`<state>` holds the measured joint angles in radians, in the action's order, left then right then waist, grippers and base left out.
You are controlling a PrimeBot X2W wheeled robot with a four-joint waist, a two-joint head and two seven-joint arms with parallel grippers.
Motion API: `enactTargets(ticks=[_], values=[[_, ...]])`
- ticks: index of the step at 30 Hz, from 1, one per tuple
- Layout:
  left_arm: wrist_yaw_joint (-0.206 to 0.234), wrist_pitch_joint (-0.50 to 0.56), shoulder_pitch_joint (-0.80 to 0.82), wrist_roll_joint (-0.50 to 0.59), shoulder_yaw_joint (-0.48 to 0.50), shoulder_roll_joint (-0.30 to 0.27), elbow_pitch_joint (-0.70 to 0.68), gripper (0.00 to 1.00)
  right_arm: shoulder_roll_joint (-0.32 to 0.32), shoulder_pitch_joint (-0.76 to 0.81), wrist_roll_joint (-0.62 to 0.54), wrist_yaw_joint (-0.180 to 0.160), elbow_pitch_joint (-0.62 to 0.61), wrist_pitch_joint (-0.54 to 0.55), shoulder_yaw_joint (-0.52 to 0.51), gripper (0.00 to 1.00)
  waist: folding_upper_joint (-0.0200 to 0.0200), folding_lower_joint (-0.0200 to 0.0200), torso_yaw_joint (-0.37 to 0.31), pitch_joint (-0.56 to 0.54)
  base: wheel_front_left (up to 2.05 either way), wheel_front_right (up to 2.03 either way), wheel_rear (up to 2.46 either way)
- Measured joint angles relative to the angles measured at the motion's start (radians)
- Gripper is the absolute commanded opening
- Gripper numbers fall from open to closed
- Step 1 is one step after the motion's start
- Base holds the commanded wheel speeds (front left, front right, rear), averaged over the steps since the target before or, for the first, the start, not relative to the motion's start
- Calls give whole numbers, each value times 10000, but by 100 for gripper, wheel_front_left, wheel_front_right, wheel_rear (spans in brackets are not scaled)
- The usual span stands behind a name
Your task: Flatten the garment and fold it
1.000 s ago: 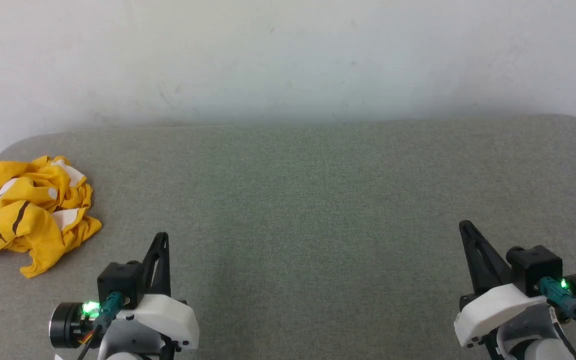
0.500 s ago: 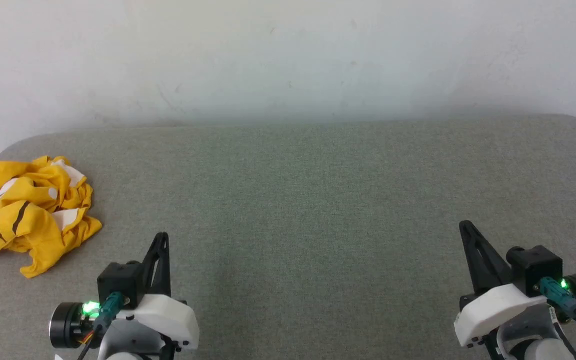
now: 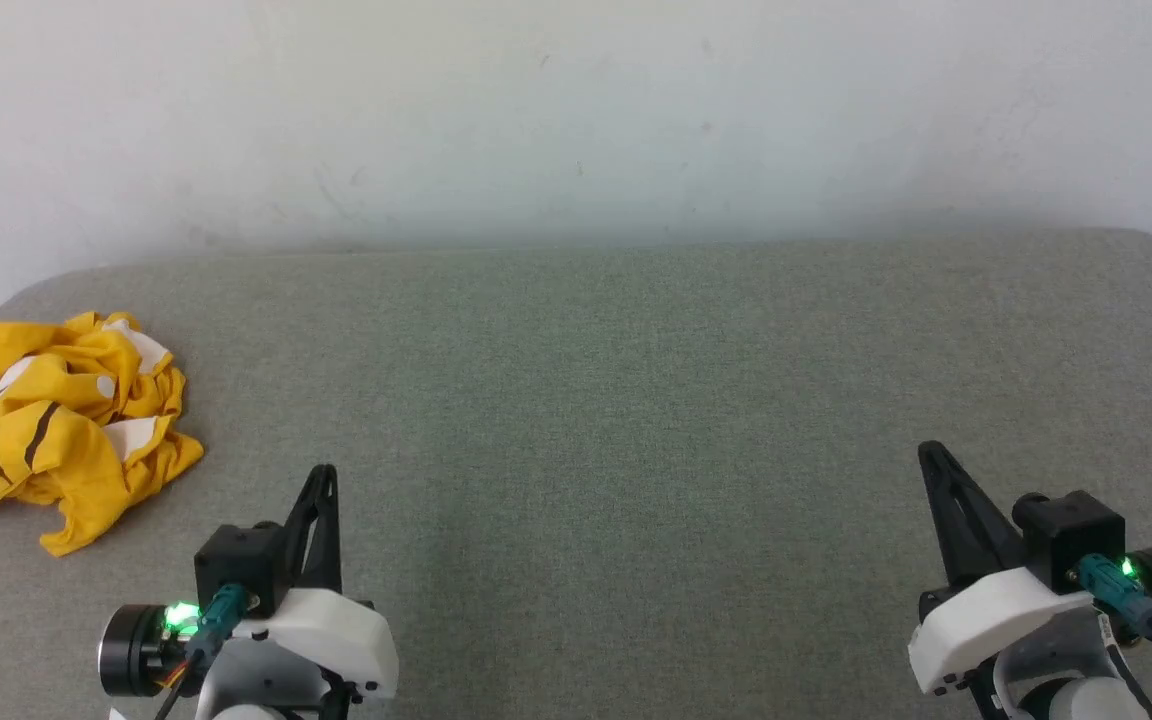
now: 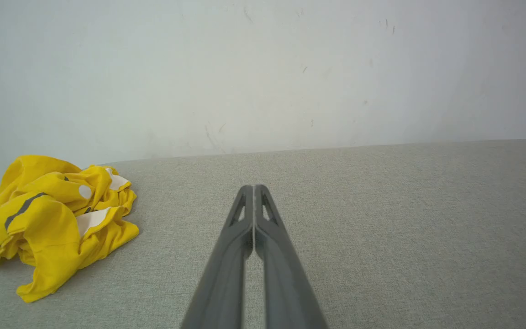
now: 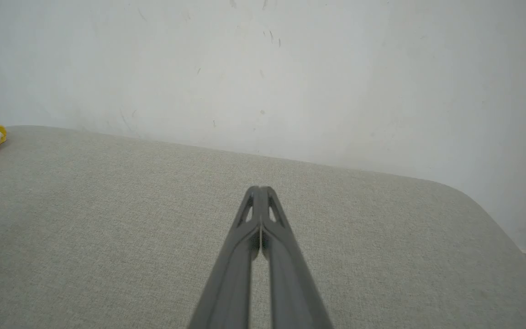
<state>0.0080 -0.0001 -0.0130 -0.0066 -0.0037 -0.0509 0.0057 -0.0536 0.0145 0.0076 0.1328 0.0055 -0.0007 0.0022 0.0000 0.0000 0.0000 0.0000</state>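
Garment, place: the garment [image 3: 56, 425] is lying at the far left edge of the tabletop [image 3: 616, 400], toward the back corner, touching neither arm.
Garment, look: it is bunching into a crumpled heap of bright yellow cloth, with folds piling over one another. White patches and short black stripes are showing between the creases, and a loose flap is trailing toward the near side. No sleeve, collar or hem is standing out clearly.
Left end effector: the left end effector [image 3: 324, 475] is hovering at lower left with its fingers pressing together on nothing. The heap is sitting near it, to its left and a little ahead.
Why so: both arms seem to be waiting in a rest pose, and flattening is not yet beginning. The left arm looks the better placed for a first reach.
Middle ground: the grey cloth stretch between the arms is probably serving as the spreading ground.
Right end effector: the right end effector [image 3: 931, 455] is hovering at lower right, pinched closed and carrying nothing, well apart from the heap.
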Motion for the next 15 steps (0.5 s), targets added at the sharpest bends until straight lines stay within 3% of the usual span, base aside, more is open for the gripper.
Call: enactTargets(ticks=[3,4,15], values=[[0,0,0,0,0,0,0,0,0,0,0,0,0,0,0,0,0,0,0,0,0,0,0],[4,0,-2,-2,-4,0,4,100,-2,2,2,0,4,0,4,100,0,0,0,0,0,0,0],[17,-96,-5,-4,-69,0,46,100,-6,12,25,0,38,-69,4,100,0,0,-3,13,0,0,0]])
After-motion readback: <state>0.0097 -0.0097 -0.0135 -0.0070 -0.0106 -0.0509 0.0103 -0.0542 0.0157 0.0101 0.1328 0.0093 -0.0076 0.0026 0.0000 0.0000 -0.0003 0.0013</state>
